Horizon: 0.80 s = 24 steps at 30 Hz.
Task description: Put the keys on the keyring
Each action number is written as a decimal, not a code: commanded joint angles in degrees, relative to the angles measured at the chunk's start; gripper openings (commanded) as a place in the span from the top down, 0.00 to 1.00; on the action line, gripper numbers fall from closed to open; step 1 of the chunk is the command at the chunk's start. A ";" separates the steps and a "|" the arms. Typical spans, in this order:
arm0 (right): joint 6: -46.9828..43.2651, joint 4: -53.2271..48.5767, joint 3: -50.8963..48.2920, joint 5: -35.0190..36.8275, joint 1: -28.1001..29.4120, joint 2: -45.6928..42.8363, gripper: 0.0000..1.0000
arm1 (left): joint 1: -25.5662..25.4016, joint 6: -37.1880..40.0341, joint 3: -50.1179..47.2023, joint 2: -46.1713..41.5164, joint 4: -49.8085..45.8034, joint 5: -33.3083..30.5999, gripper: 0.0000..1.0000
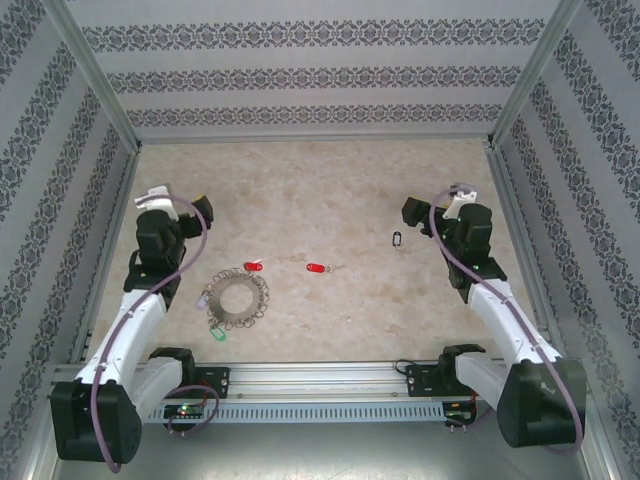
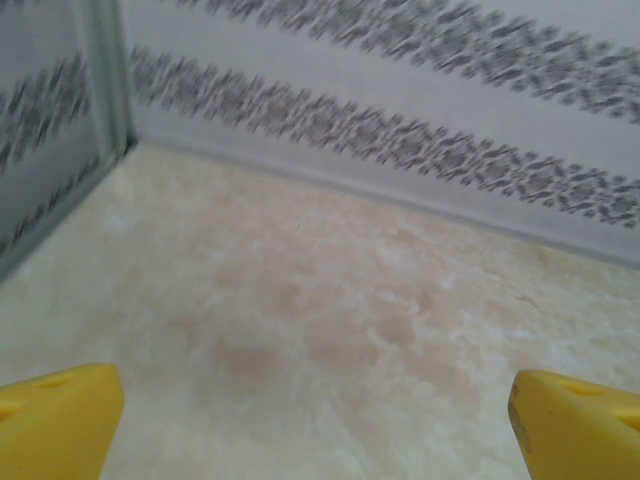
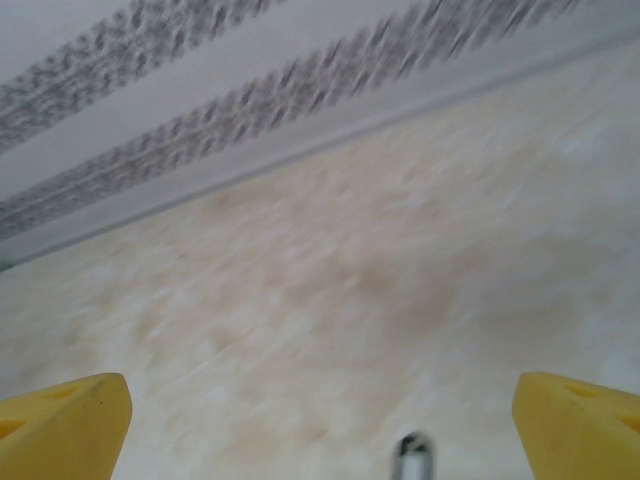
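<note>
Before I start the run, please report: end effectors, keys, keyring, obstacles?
Left end effector open, empty; right end effector same. One key by keyring rim, other key apart. Small black clip near right end effector.

Tabletop (image 1: 330, 190): cream-beige, marbled with faint tan and brownish blotches.
Walls (image 1: 320, 60): pale grey-white, crossed by bands of dark grey floral ornament.
Keyring (image 1: 240, 297): dull grey metal, with a fringe of silvery-grey wire loops.
Key by the keyring (image 1: 253, 266): bright red head.
Second key (image 1: 317, 268): bright red head, silvery blade.
Tag (image 1: 215, 335): light green, at the keyring's rim.
Small clip (image 1: 397, 240): black, with a glint of silver.
Left claw (image 2: 315, 430): fingers (image 2: 55, 420) plain bright yellow.
Right claw (image 3: 320, 430): fingers (image 3: 575, 425) the same yellow.
Arms (image 1: 125, 330): white links, black joints and bases.
Cable (image 1: 206, 232): dull purple.
Rail (image 1: 320, 372): silver-grey.
</note>
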 commanded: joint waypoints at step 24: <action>20.36 -8.48 10.31 -2.83 36.99 20.45 0.31 | -14.21 -16.61 -0.62 10.96 -33.73 39.85 0.16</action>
